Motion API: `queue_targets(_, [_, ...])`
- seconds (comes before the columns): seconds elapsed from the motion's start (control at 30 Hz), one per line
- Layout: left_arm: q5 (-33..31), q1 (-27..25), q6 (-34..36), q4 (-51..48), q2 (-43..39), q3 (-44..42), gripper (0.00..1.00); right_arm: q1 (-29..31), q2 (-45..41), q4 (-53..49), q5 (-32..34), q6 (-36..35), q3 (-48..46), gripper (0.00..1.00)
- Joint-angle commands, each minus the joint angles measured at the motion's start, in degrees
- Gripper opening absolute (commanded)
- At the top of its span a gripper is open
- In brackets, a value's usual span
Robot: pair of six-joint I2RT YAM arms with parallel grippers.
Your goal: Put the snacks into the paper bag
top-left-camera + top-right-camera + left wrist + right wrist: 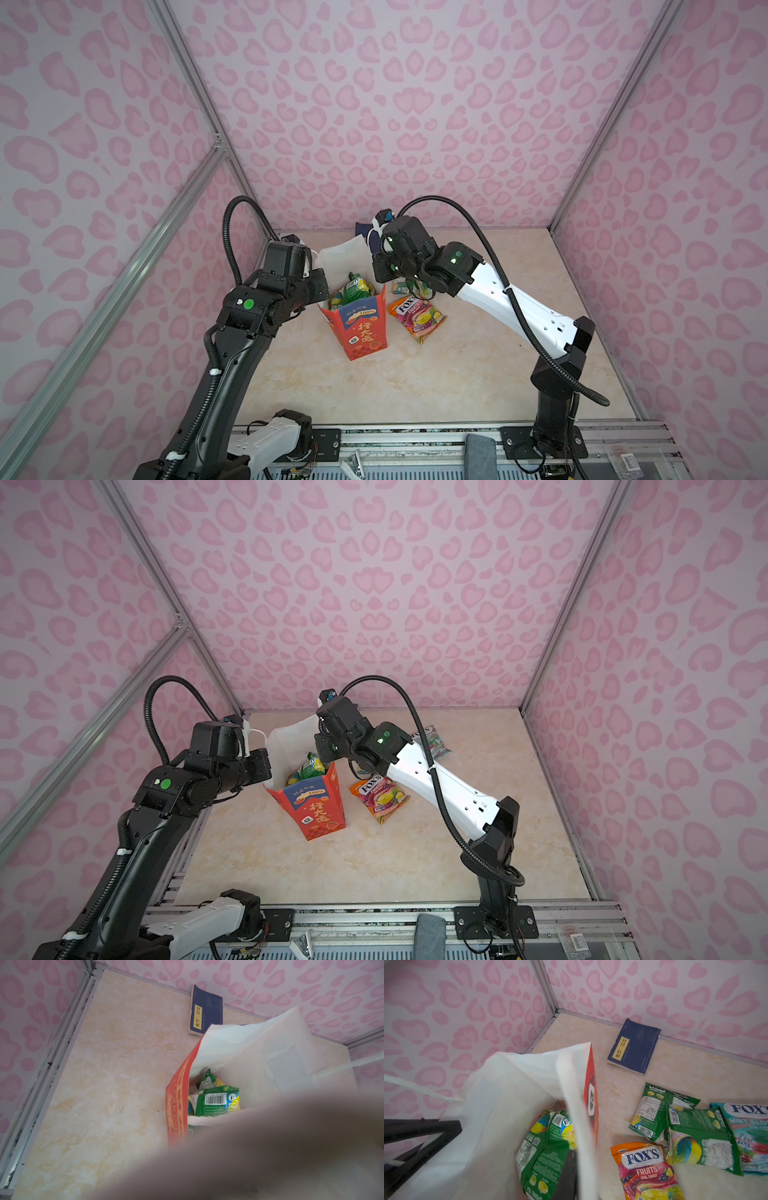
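The left gripper (321, 287) and right gripper (380, 276) are clamped shut on the paper bag's (362, 328) rim, green packets (355, 289) already inside and at least four FOX'S packets (645, 1167) left to its right.

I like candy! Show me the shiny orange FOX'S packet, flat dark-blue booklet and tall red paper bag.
shiny orange FOX'S packet (641, 1158): right wrist view, white logo.
flat dark-blue booklet (636, 1043): right wrist view, cover.
tall red paper bag (365, 332): in a top view, front panel.
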Motion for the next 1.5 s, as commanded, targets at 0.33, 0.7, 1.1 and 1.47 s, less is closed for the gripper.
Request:
queue_targets(0.33, [8.4, 3.3, 0.9, 13.1, 2.3, -8.0, 0.03, -1.7, 2.6, 6.8, -3.2, 1.1, -4.5, 0.00])
queue_targets(0.7, [9.2, 4.0, 1.9, 14.1, 2.3, -9.0, 0.03, -1.9, -1.7, 10.6, -0.4, 2.5, -12.3, 0.23])
queue_targets(1.1, [14.2, 7.0, 2.4, 16.3, 0.4, -12.6, 0.03, -0.8, -8.4, 9.5, 3.5, 1.3, -13.0, 0.97])
queue_targets(1.47, [16.6, 7.7, 2.4, 17.6, -1.2, -13.9, 0.03, -1.2, -21.6, 5.1, 11.8, -2.6, -18.4, 0.97])
